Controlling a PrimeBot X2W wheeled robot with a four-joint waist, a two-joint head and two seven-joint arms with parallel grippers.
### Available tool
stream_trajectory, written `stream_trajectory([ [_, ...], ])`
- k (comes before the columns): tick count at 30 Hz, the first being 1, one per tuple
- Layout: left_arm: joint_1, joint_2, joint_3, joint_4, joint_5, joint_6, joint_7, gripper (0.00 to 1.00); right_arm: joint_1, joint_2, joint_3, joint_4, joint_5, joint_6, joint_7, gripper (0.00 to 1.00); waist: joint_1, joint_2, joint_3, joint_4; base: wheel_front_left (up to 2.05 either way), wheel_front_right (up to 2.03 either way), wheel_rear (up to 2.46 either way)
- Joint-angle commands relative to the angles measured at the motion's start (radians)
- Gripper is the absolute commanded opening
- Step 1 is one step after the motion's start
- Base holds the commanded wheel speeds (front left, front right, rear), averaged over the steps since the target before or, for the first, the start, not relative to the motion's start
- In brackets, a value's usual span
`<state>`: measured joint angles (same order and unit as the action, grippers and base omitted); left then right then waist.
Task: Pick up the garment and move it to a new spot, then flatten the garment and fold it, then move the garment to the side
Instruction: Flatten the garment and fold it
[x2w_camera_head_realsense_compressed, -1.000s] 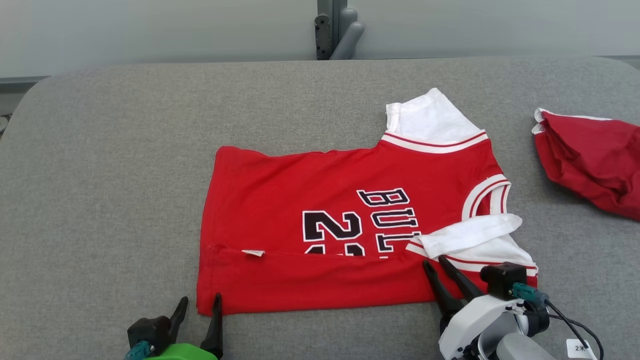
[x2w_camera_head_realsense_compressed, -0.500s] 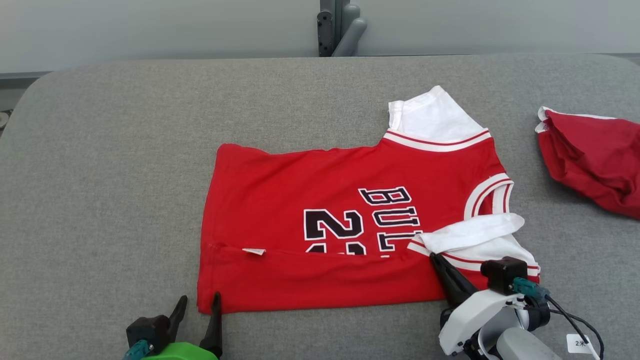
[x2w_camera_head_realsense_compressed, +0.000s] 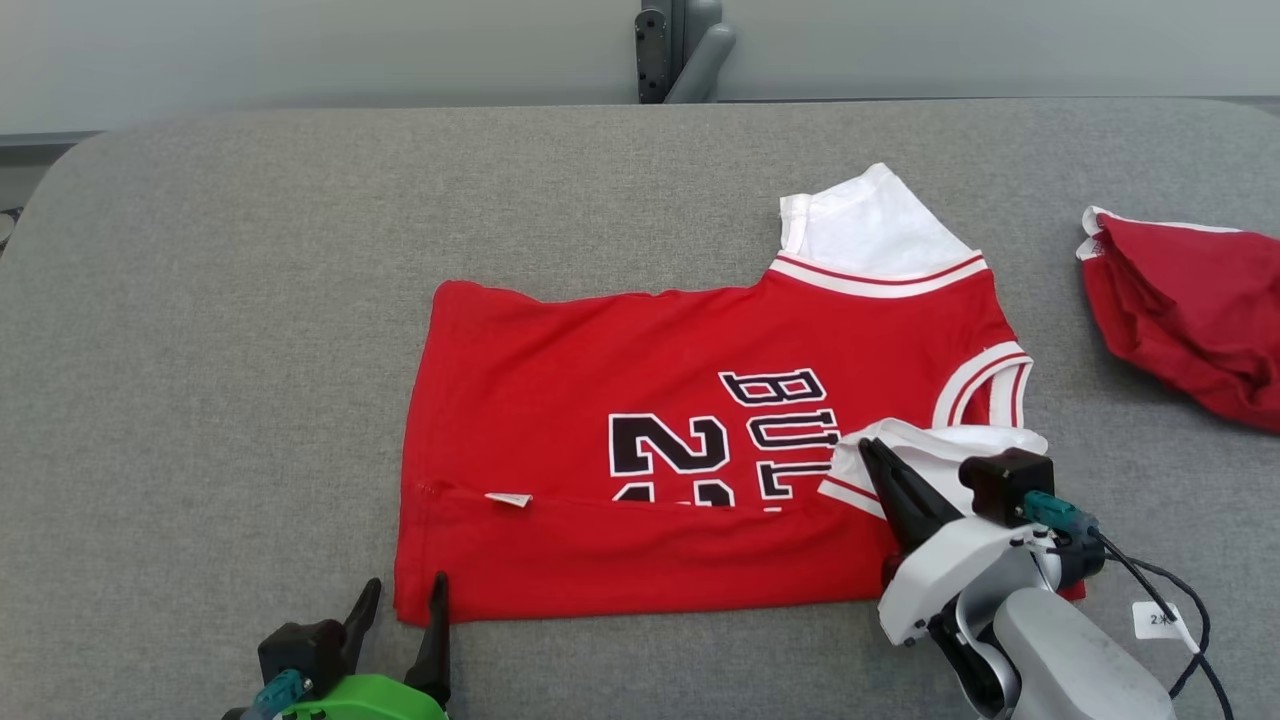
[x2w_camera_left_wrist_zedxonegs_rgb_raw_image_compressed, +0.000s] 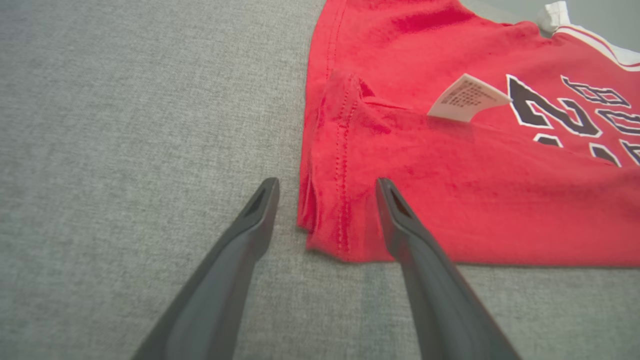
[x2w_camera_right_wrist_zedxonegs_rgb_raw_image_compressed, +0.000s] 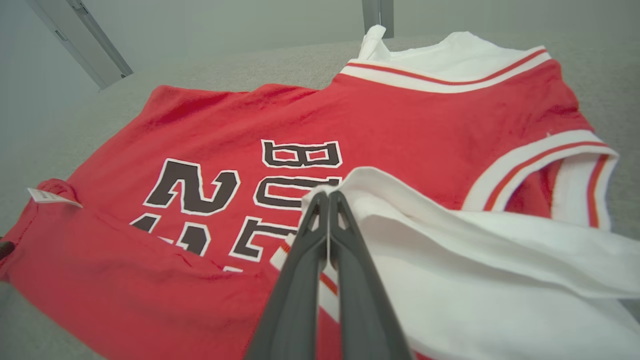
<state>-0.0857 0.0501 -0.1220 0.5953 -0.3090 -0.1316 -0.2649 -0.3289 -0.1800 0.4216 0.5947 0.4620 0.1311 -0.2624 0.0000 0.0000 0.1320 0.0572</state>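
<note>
Red basketball jersey with white sleeves and black lettering (x2w_camera_head_realsense_compressed: 620, 380) lies flat on the grey fabric-covered table (x2w_camera_head_realsense_compressed: 220, 350), centre of the head view, collar end toward 3 o'clock and hem toward 9 o'clock. Its 6 o'clock edge is folded up over the body, with a small white care label (x2w_camera_head_realsense_compressed: 508, 500) sticking out at the fold line.

Right gripper (x2w_camera_head_realsense_compressed: 870, 448) comes in from 5 o'clock. Its fingers are pressed together with no gap, pinching the folded edge of the near white sleeve (x2w_camera_head_realsense_compressed: 940, 460). The right wrist view confirms the tips meet on the sleeve's rim (x2w_camera_right_wrist_zedxonegs_rgb_raw_image_compressed: 327, 194).

Left gripper (x2w_camera_head_realsense_compressed: 405, 582) sits at 7 o'clock, fingers spread wide and holding nothing. They straddle the jersey's hem corner: one finger over bare table, the other over red cloth. Can't tell if either touches.

A second, crumpled red garment with white trim (x2w_camera_head_realsense_compressed: 1180, 320) sits at 3 o'clock, well apart from the jersey.
</note>
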Motion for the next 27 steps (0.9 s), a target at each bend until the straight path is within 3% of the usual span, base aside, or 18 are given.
stream_trajectory([
  [1, -0.018, 0.002, -0.003, 0.002, -0.005, 0.002, 0.001, 1.00, -0.030, -0.006, 0.012, 0.017, -0.014, -0.001, -0.002, 0.00, 0.0000, 0.0000, 0.002, 0.005, 0.00, 0.00, 0.00],
  [7, -0.024, 0.002, -0.028, 0.012, -0.005, 0.002, 0.001, 1.00, -0.103, -0.006, 0.035, 0.085, -0.031, -0.001, -0.002, 0.00, 0.0000, 0.0000, 0.009, 0.021, 0.00, 0.00, 0.00],
  [10, -0.025, 0.002, -0.033, 0.014, -0.005, 0.002, 0.001, 1.00, -0.131, -0.001, 0.039, 0.114, -0.039, -0.001, -0.002, 0.56, 0.0000, 0.0000, 0.014, 0.030, 0.00, 0.00, 0.00],
  [11, -0.026, 0.002, -0.034, 0.015, -0.004, 0.002, 0.001, 1.00, -0.138, -0.003, 0.042, 0.125, -0.046, -0.001, -0.002, 1.00, 0.0000, 0.0000, 0.015, 0.032, 0.00, 0.00, 0.00],
  [16, -0.028, 0.002, -0.030, 0.015, 0.004, 0.002, 0.001, 1.00, -0.166, -0.003, 0.021, 0.148, -0.068, -0.001, -0.002, 1.00, 0.0000, 0.0000, 0.019, 0.040, 0.00, 0.00, 0.00],
  [27, -0.035, 0.002, 0.010, -0.035, 0.038, 0.002, 0.001, 1.00, -0.079, 0.015, -0.149, 0.062, -0.160, -0.001, -0.002, 1.00, 0.0000, 0.0000, -0.001, 0.013, 0.00, 0.00, 0.00],
])
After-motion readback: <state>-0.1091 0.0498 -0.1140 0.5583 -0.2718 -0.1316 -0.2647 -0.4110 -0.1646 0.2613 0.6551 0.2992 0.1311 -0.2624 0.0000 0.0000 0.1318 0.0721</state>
